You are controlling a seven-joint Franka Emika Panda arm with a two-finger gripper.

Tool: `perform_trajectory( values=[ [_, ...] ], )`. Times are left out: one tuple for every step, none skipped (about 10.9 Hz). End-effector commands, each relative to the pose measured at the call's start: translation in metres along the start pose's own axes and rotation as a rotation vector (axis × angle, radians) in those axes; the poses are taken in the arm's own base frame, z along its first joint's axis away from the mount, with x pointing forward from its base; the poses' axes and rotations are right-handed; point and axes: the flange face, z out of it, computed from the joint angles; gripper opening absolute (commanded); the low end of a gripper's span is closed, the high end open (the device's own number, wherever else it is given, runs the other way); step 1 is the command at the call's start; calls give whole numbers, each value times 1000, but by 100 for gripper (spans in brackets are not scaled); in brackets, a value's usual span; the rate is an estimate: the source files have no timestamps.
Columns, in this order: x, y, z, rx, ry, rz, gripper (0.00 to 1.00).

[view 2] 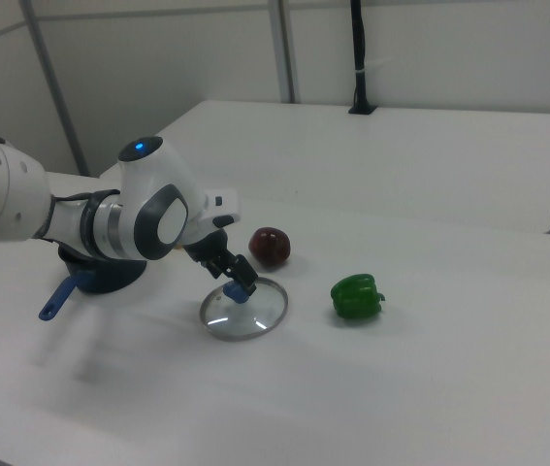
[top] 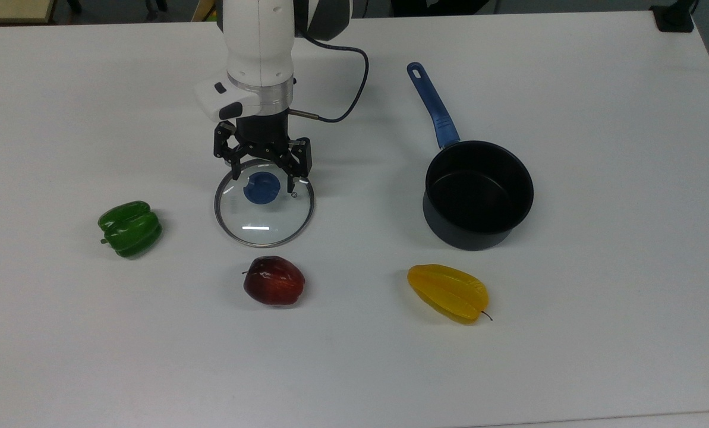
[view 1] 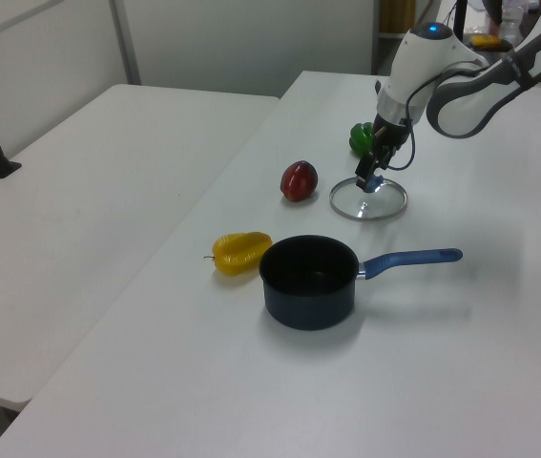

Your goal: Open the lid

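The lid (top: 264, 202) lies flat on the table (top: 568, 356), tool (top: 263, 179) spread open astride its knob (top: 261, 188).

Lid (top: 264, 202) flat mid-table, arm and gripper (top: 262, 179) directly above it. Pepper (top: 129, 228) toward the top view's left edge; apple (top: 274, 280) near the lid's front rim, narrow gap. Saucepan (top: 478, 193) well apart toward the top view's right, handle pointing to the far edge; starfruit (top: 448, 292) before it. Broad bare table (top: 354, 368) along the near edge; a bare lane between lid and saucepan.
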Motion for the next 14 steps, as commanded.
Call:
perform_trajectory(
  values=[
    [18,0,-46,-44,-17,-40,100],
    [24,2,-69,-60,-43,-65,100],
    [33,2,-93,-67,-60,-85,100],
    [38,-1,-117,-67,-103,-73,100],
    [44,-6,-147,-50,-150,-86,100],
    [44,-7,-177,-29,-218,-135,100],
    [42,-7,-199,-1,-274,-157,100],
    [36,0,-219,0,-304,-186,100],
    [28,5,-241,2,-314,-232,100],
    [20,13,-253,-6,-353,-234,100],
    [13,23,-261,-14,-386,-226,100],
    [13,36,-263,-16,-391,-225,100],
    [15,41,-266,-15,-380,-225,100],
    [15,44,-266,-14,-381,-220,100]
  ],
)
